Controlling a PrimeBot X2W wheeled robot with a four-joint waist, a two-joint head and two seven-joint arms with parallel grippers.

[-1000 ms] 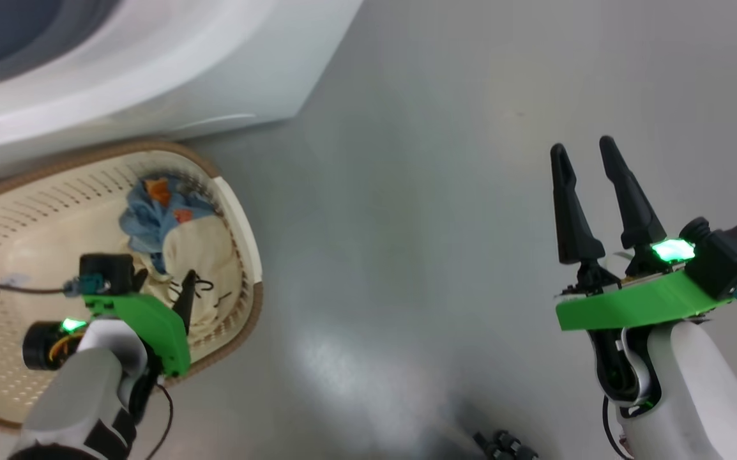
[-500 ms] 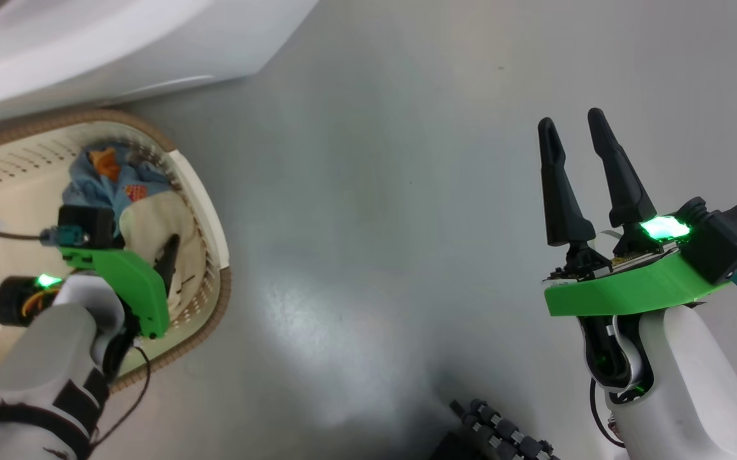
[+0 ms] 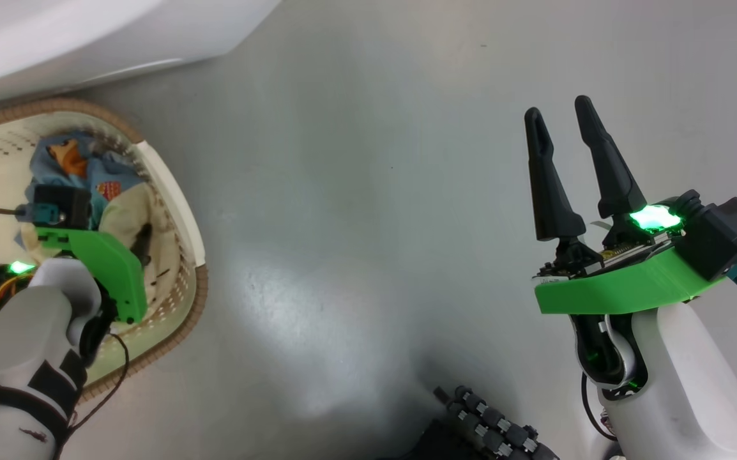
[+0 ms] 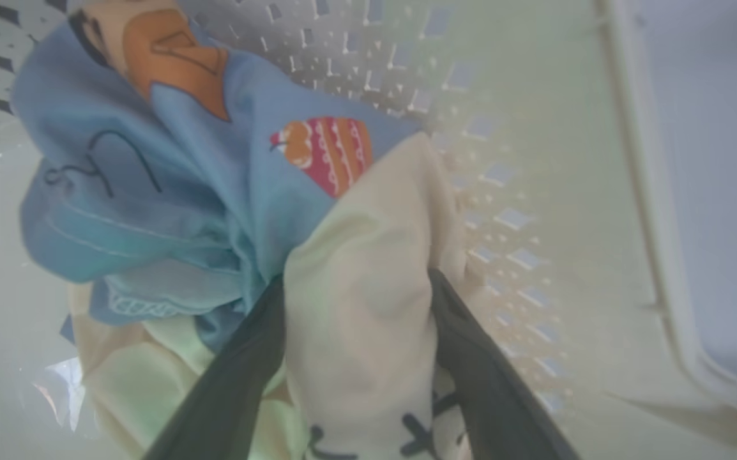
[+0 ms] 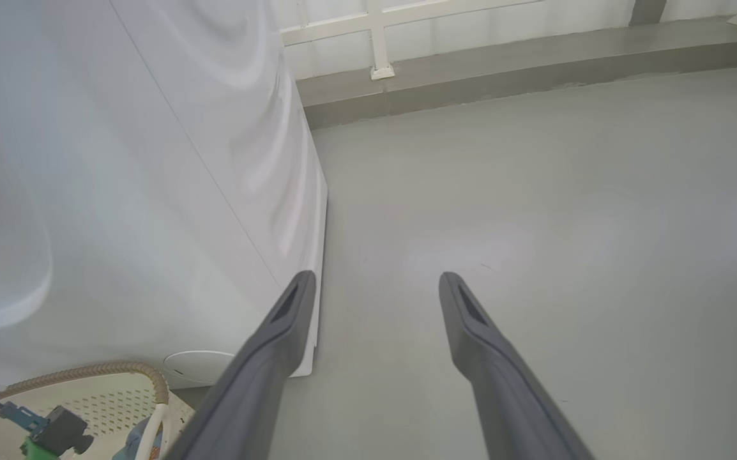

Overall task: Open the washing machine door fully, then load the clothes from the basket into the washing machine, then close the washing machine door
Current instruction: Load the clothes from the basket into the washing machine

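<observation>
The cream basket (image 3: pixel 199 300) with its brown rim stands on the floor at the left, against the white washing machine (image 3: pixel 87 32). The clothes lie at its right end: a blue piece with orange prints (image 4: pixel 183 191) and a cream piece with black marks (image 4: pixel 356 332). My left gripper (image 4: pixel 356 281) reaches down into the basket, open. A raised fold of the cream cloth fills the gap between its fingers and touches both. My right gripper (image 3: pixel 557 110) hangs open over bare floor at the right, holding nothing. The washing machine door is out of view.
The machine's white side (image 5: pixel 151 160) runs along the left of the right wrist view, with a round white cover (image 5: pixel 196 367) at its foot. A grey kerb and white railing (image 5: pixel 471 64) close off the floor behind. Black rollers (image 3: pixel 490 428) of my base sit at the bottom.
The camera has swung, so the whole picture slid left and up. My left gripper stays in the basket, and the cream cloth around it looks more bunched. The right gripper keeps its pose.
</observation>
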